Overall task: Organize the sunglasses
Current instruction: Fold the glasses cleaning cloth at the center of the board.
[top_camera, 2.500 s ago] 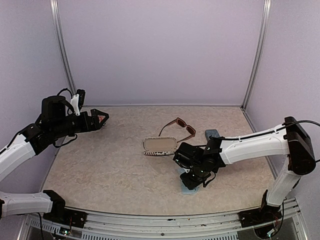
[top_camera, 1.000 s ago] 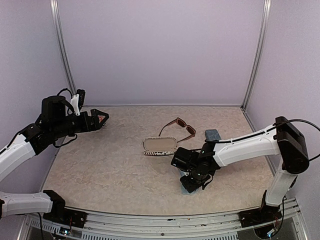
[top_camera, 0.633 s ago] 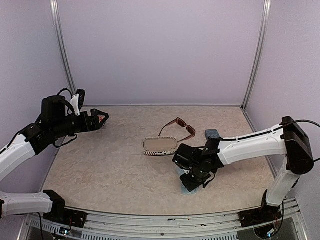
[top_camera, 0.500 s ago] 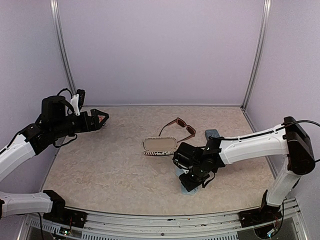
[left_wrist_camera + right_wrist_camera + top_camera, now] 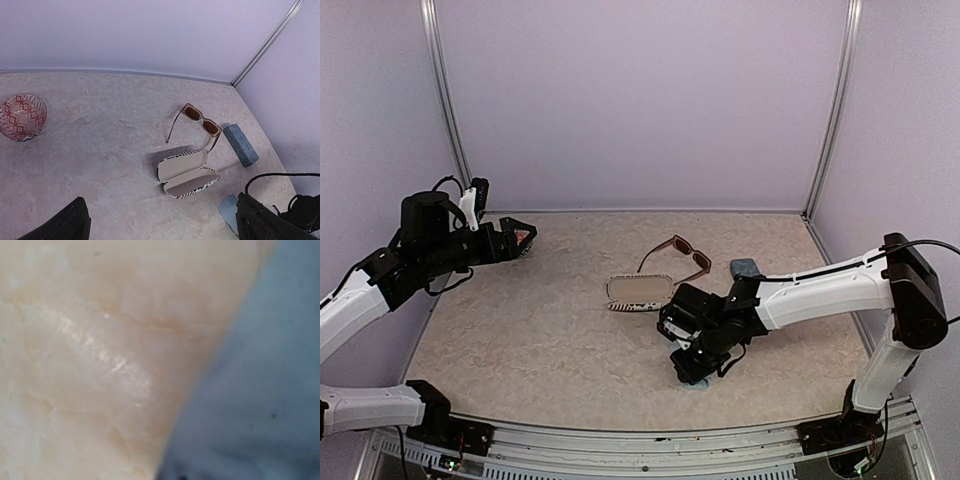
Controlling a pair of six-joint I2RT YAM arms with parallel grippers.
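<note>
Brown-framed sunglasses (image 5: 689, 252) lie on the table (image 5: 540, 340) toward the back centre, temples unfolded, lenses tinted, neither arm touching them. Just in front of them is a black-and-white striped case (image 5: 640, 291), lying open with its cream lining up; the left wrist view shows the nearest temple tip reaching its edge. A closed blue-grey case (image 5: 744, 268) sits just right of the sunglasses, partly behind the right arm; whether the other temple touches it, cannot tell. The right arm stretches low across the table, and the right gripper (image 5: 692, 368) points down onto a pale-blue flat piece (image 5: 698, 386) near the front edge, in front and right of the striped case. Its fingertips are hidden under the wrist in the top view. The right wrist view is too close and blurred, showing only table surface and a blue surface, so cannot tell whether that gripper is spread or pressed together. The left arm is raised at the left side, with the left gripper (image 5: 523, 238) in the air, fingers (image 5: 70, 225) spread wide and empty. A red-and-white patterned bowl (image 5: 21, 117) stands on the table at far left, well apart from the sunglasses.
</note>
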